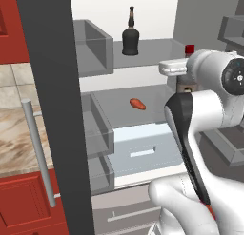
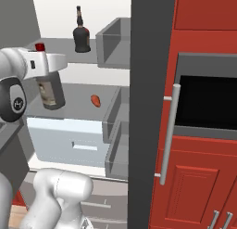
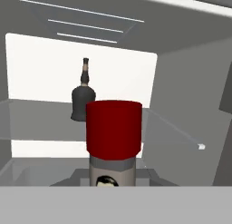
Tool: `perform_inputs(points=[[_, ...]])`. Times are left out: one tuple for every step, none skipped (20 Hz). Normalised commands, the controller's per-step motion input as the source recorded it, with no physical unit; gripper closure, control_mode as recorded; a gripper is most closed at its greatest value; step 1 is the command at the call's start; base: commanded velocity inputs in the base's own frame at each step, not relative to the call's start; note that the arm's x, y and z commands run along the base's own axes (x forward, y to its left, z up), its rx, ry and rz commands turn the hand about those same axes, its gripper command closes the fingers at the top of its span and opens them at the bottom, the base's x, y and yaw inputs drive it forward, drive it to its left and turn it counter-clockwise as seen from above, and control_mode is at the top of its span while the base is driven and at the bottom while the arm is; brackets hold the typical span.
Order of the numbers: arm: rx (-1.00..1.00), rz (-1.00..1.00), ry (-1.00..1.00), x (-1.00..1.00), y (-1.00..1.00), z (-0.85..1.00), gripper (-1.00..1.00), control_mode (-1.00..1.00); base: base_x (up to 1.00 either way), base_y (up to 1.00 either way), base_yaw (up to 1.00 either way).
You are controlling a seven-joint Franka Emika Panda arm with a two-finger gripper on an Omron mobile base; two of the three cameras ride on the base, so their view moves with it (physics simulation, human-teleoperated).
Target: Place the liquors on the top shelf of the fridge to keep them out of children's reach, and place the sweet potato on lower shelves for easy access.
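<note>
Fridge (image 1: pixel 57 86) door open. Black squat bottle (image 1: pixel 130 36) stands upright on the top shelf (image 1: pixel 157 51), toward the back. Sweet potato (image 1: pixel 137 103) lies on the lower shelf (image 1: pixel 114 98), above the pale blue drawer (image 1: pixel 143 148). Gripper (image 2: pixel 48 77) fingers closed around the grey red-capped bottle (image 2: pixel 50 91), held upright in front of the shelves, cap near top-shelf height, to the right of the black bottle.

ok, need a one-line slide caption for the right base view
Gripper carries the red-capped bottle toward the fridge's top shelf, beside the black bottle; sweet potato below.
</note>
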Motion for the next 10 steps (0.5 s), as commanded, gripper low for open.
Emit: perform_inputs(points=[[0.00, 0.00, 0.00, 0.19, 0.00, 0.00, 1.00, -1.00, 0.00, 0.00, 0.00], [0.00, 0.00, -0.04, 0.23, 0.00, 0.00, 1.00, -1.00, 0.00, 0.00, 0.00], [0.00, 0.00, -0.08, 0.27, 0.00, 0.00, 1.00, -1.00, 0.00, 0.00, 0.00], [0.00, 0.00, -0.09, 0.33, 0.00, 0.00, 1.00, -1.00, 0.00, 0.00, 0.00], [0.00, 0.00, -0.10, 0.36, -0.04, 0.00, 1.00, -1.00, 0.00, 0.00, 0.00], [0.00, -0.01, -0.13, 0.37, -0.09, 0.00, 1.00, -1.00, 0.00, 0.00, 0.00], [0.00, -0.02, -0.15, 0.41, -0.09, 0.00, 1.00, -1.00, 0.00, 0.00, 0.00], [0.00, -0.02, -0.15, 0.46, -0.09, 0.00, 1.00, -1.00, 0.00, 0.00, 0.00], [0.00, -0.03, -0.15, 0.48, -0.11, 0.00, 1.00, -1.00, 0.00, 0.00, 0.00], [0.00, -0.03, -0.15, 0.50, -0.13, 0.00, 1.00, -1.00, 0.00, 0.00, 0.00]])
